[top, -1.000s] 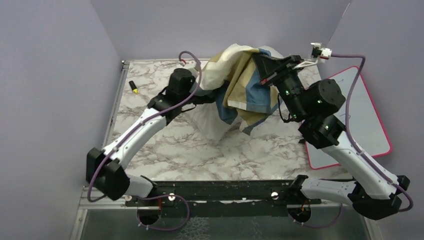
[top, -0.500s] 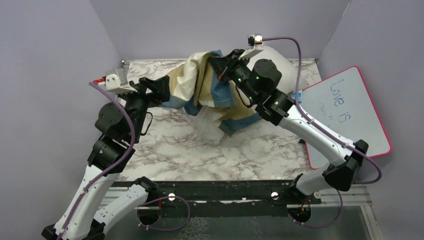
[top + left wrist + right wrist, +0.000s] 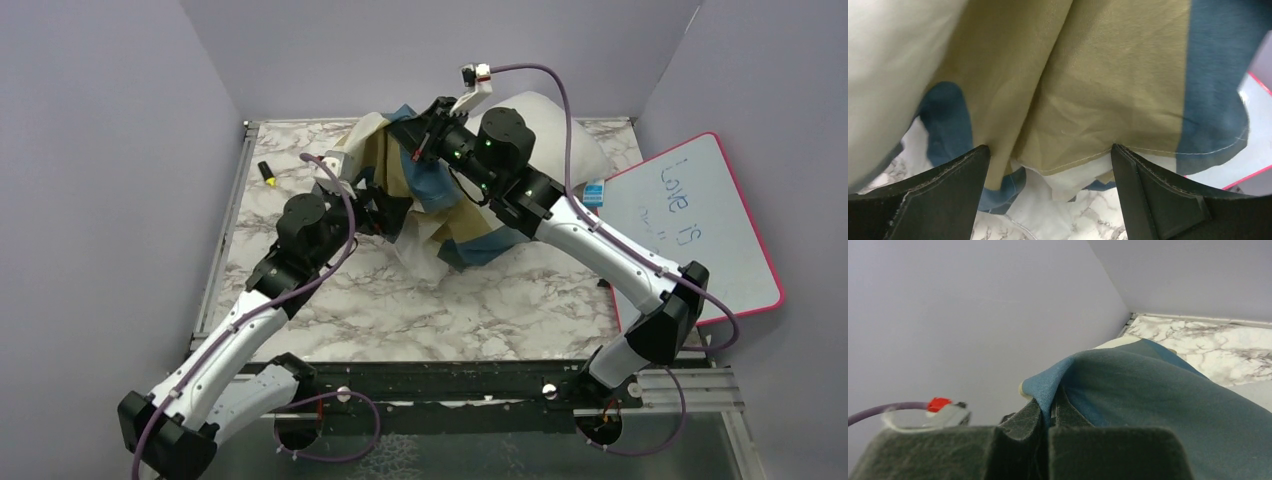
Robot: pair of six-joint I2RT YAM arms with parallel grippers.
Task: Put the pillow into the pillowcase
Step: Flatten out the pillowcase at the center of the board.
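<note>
The pillowcase (image 3: 440,190), in blue, tan and cream blocks, hangs bunched over the back middle of the table. My right gripper (image 3: 415,137) is shut on a blue fold at its top; in the right wrist view the fingers (image 3: 1033,417) pinch that pillowcase (image 3: 1148,390) fold. My left gripper (image 3: 390,212) stands wide open just left of the hanging cloth. In the left wrist view the tan pillowcase (image 3: 1088,75) hem hangs between the spread fingertips (image 3: 975,160), untouched. The off-white pillow (image 3: 590,150) lies behind and under the case, largely covered, with white fabric (image 3: 1043,200) showing below the hem.
A pink-rimmed whiteboard (image 3: 700,230) with writing leans at the table's right edge, with a small blue object (image 3: 595,192) beside it. A yellow marker (image 3: 268,172) lies at the back left. Purple walls enclose the marble table (image 3: 480,310) on three sides.
My left arm swung in from the left toward the hanging pillowcase and its jaws spread wider. My right arm carried the gripped pillowcase further left.
</note>
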